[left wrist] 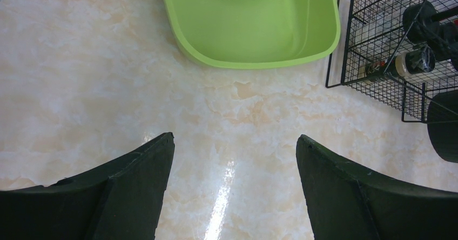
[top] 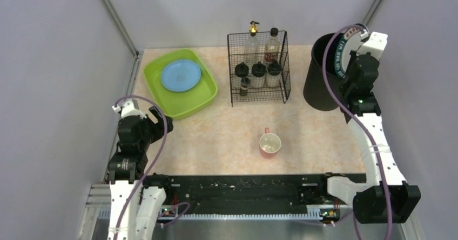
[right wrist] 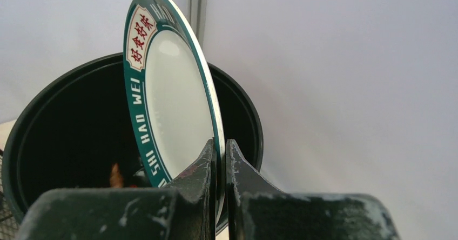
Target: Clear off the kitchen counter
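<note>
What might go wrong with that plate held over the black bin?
1. The right pincer pinches the plate only at its rim, standing on edge; it may slip and drop into the black bin below.
2. Swung lower, the plate may knock the bin's rim and tip it.

The kitchen counter (top: 227, 137) is a large, flat, rectangular tabletop in beige-pink mottled laminate with a stone look. The surface is level and glossy, and the left wrist view shows a bright streak of reflected light on it. It extends from the black rail strip (top: 243, 188) to the rear wall. It is loaded:

- A red mug (top: 270, 144) stands just beyond the strip, right of its middle.
- A lime-green tub (top: 186, 104) sits well beyond its left end.
- A black wire rack (top: 259, 88) stands beyond its middle, near the rear edge.
- A black bin (top: 318, 83) occupies the corner beyond its right end.
</note>
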Action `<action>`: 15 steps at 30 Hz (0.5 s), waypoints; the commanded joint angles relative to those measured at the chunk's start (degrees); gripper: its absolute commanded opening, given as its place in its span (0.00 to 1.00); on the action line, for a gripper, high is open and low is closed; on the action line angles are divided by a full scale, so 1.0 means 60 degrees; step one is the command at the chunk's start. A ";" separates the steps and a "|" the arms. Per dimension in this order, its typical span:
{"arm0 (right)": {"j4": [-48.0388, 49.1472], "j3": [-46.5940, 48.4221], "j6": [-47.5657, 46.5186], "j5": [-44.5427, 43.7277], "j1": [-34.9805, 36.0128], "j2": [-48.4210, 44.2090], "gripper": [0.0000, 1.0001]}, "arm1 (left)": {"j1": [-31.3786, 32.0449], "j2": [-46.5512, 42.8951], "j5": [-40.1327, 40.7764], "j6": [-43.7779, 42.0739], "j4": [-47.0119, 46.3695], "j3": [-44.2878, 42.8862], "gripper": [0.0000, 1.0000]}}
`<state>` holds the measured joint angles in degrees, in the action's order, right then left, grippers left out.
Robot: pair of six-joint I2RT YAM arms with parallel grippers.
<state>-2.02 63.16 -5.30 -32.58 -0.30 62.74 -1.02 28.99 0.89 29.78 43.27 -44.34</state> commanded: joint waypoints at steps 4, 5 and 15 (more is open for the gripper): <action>0.2068 0.0127 -0.1503 -0.0800 0.0483 -0.0556 0.00 | 0.0038 -0.0061 -0.0016 -0.0159 -0.0531 0.0065 0.87; 0.2055 0.0210 -0.1416 -0.0753 0.0501 -0.0584 0.00 | 0.0038 -0.0039 -0.0014 -0.0159 -0.0531 0.0062 0.87; 0.1749 0.1126 -0.1239 -0.0503 0.0668 -0.0667 0.00 | 0.0038 -0.0004 -0.0051 -0.0188 -0.0572 0.0076 0.87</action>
<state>3.46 64.99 -12.88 -35.94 2.66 61.28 -1.02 29.02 0.86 29.76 43.24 -44.34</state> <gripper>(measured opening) 0.030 0.874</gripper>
